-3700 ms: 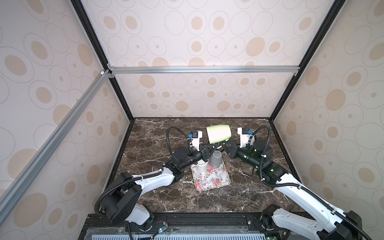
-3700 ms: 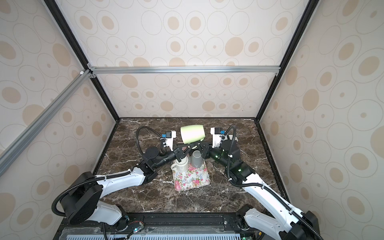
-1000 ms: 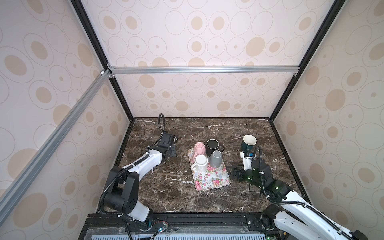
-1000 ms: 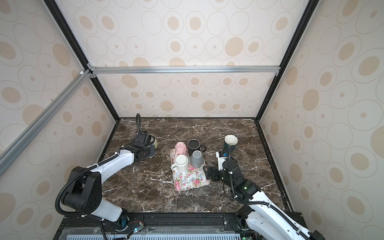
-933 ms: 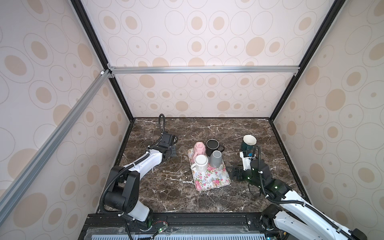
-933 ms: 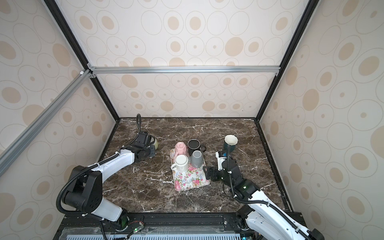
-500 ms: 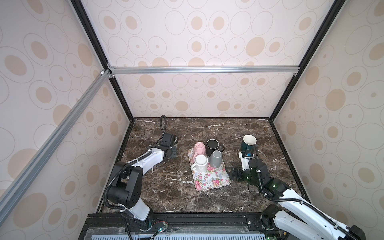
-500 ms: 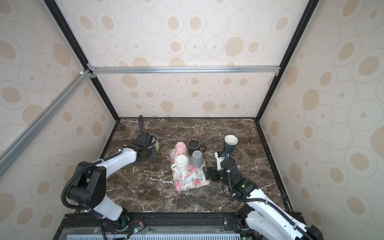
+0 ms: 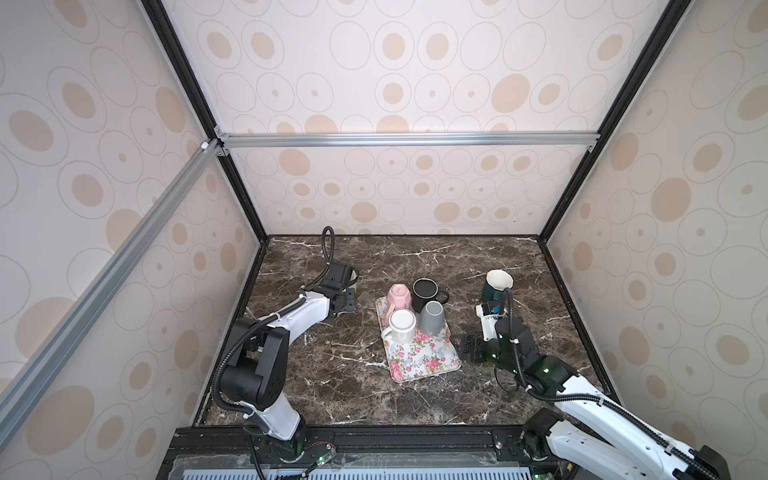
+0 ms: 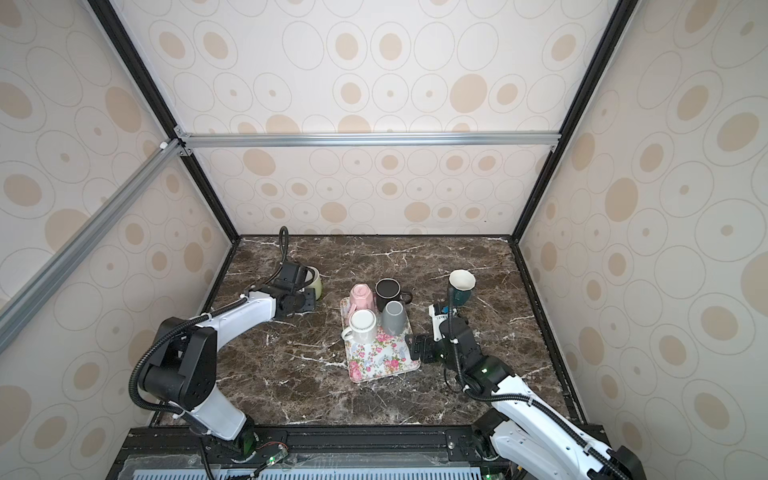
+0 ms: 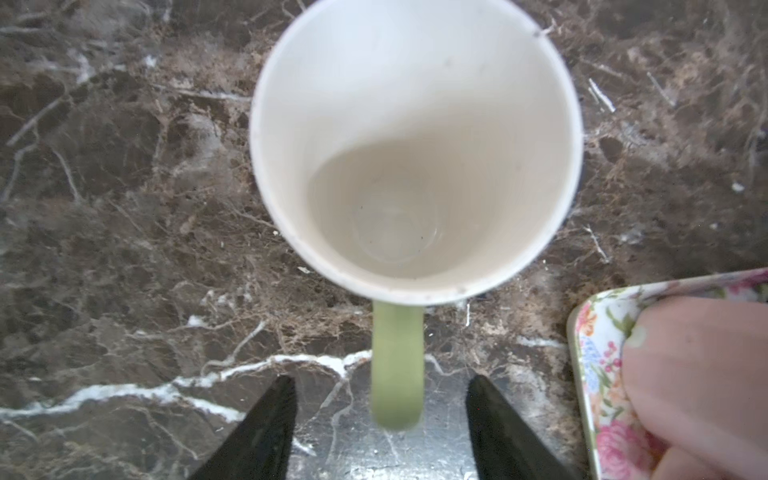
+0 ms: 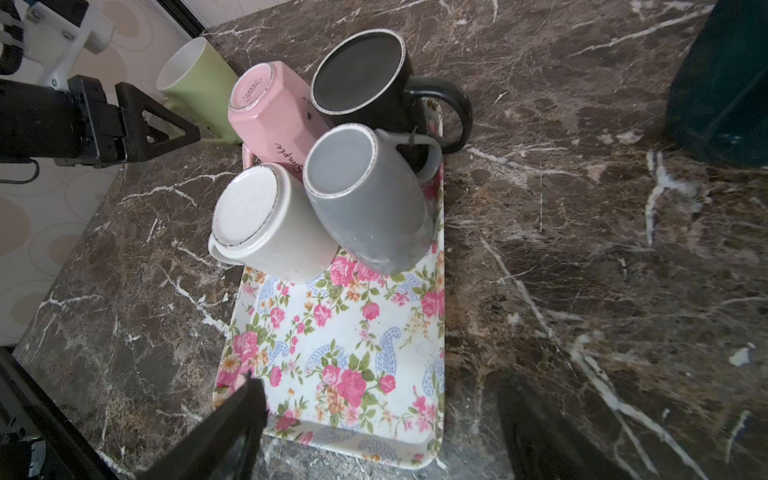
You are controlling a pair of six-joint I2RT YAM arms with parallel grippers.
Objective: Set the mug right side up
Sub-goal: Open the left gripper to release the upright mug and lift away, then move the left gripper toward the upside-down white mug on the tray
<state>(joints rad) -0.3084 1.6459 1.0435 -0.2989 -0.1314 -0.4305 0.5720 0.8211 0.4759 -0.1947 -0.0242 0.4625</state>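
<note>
Green mug (image 11: 415, 145): white inside, mouth up, upright on the counter (image 11: 104, 249) at the left rear, near the far left corner of the floral tray (image 12: 353, 353). Handle (image 11: 397, 365) pointing to the front between the left jaws, spread wide either side of it, touching neither. A few seconds ago pinched shut; since let go. Back then, held sideways in the air above the tray between both arms; now set down, standing alone. Right jaws spread too, gripping nothing, pulled back to hover by the tray's near right edge. Four other mugs (image 12: 361, 187) bottom-up at the tray's far end.
</note>
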